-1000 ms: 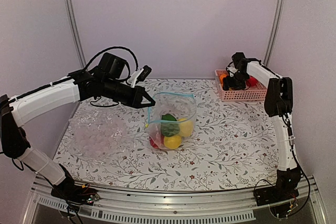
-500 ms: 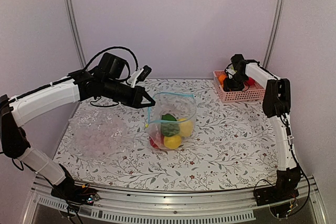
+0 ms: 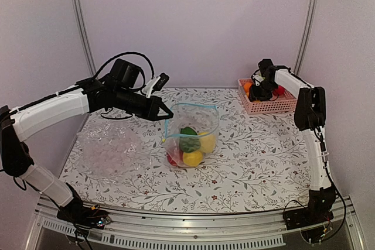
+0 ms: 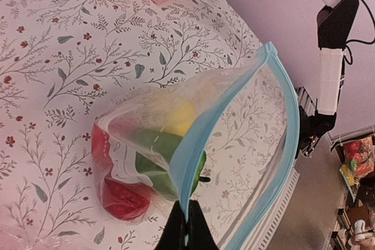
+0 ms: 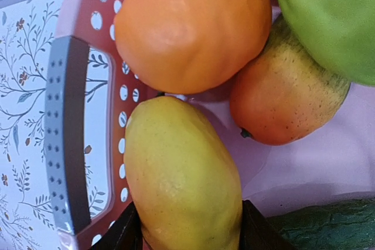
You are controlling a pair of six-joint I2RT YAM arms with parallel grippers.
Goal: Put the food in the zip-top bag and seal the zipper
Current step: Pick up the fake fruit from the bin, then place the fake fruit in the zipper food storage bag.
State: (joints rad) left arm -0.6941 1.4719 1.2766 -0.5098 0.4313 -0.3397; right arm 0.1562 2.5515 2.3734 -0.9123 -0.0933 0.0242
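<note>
Mid-task at the bench. Standing mid-table (image 3: 258, 162), mouth up: zip-top bag (image 3: 202, 122), already loaded w/ food (image 3: 192, 157) in green, yellow and red. Pinched at the mouth's left end by L gripper (image 3: 166, 111), tips pressed together on the zipper (image 3: 193, 105). Shown close-up in L wrist view, where the blue-teal strip is held lifted and the mouth gapes wide. Far R corner: pink basket (image 3: 275, 108), w/ R gripper (image 3: 258, 92) dipped inside. In R wrist view, straddles a yellow fruit (image 5: 181, 174) lying against the basket wall, beside an orange fruit (image 5: 193, 27) and a red-orange fruit (image 5: 281, 92). Dark finger bases either side of the yellow one, clamped on it. Key geometry for the coming move, by judgement: from R gripper, bag well apart, off to the left and nearer the arm bases. Long axis of the mouth: roughly left-right in top view, from the pinch out toward the R side, so prob. open to a drop from R w/o crossing L arm (image 3: 53, 109). Nearer the fruit: R arm (image 3: 310, 139). Nearer the bag: L arm, already on it. Sealing not yet begun; more food left in basket.
</note>
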